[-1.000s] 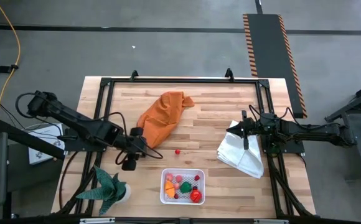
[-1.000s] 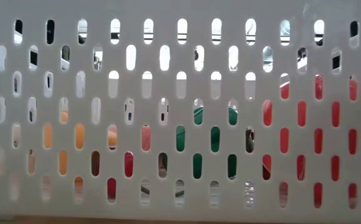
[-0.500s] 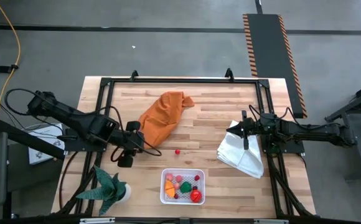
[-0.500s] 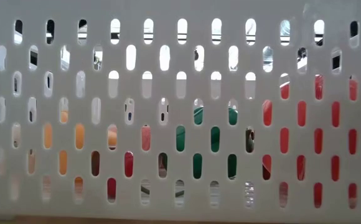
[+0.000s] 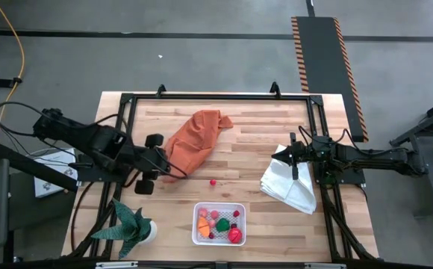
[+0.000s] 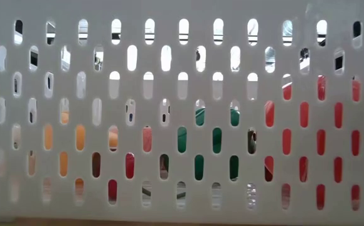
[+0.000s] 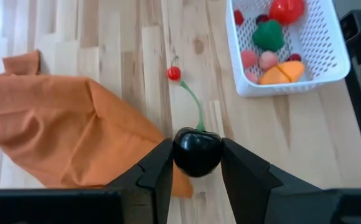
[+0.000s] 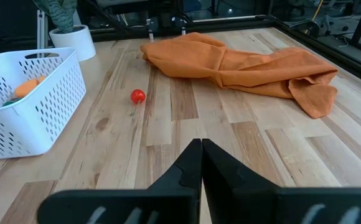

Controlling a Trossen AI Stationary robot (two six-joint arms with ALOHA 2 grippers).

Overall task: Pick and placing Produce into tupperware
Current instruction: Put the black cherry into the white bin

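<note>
From above, your left gripper [image 5: 159,166] sits at the orange cloth [image 5: 194,140], up-left of the white basket [image 5: 219,223]. The right gripper [image 5: 294,155] rests over the white folded cloth [image 5: 291,181]. A small red cherry [image 5: 212,181] lies on the wooden table [image 5: 254,127] above the basket, which holds the produce [image 5: 222,223].

The low view shows you only the basket's slotted wall [image 6: 182,81], with colours behind it.

The left wrist view adds what the top view hides: the left gripper [image 7: 198,163] is clamped on a dark cherry [image 7: 197,151] with a green stem.

The right wrist view shows you the right gripper [image 8: 201,163] with fingers pressed together, and a potted plant [image 8: 68,25] beyond the basket [image 8: 28,106].
</note>
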